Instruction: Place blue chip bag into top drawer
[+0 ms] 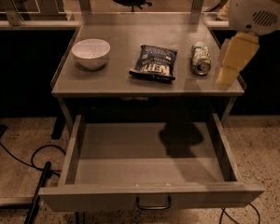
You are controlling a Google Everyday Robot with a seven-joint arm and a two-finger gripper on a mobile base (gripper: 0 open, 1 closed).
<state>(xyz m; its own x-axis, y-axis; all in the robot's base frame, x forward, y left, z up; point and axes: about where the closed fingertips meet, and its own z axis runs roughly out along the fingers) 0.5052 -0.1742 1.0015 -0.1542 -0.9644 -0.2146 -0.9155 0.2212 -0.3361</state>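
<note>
The blue chip bag [153, 63] lies flat on the grey table top, between a bowl and a can. The top drawer [149, 197] is pulled wide open below the table top, with a dark wire handle at the centre of its front panel; nothing lies inside it. My gripper [229, 69] hangs from the white arm [259, 6] at the upper right, over the table's right edge, just right of the can and well right of the bag. It holds nothing that I can see.
A white bowl [90, 53] stands at the table's left. A green-and-silver can [200, 59] lies on its side right of the bag. Black cables [37, 164] trail on the speckled floor at the left. A chair base and desk legs stand behind the table.
</note>
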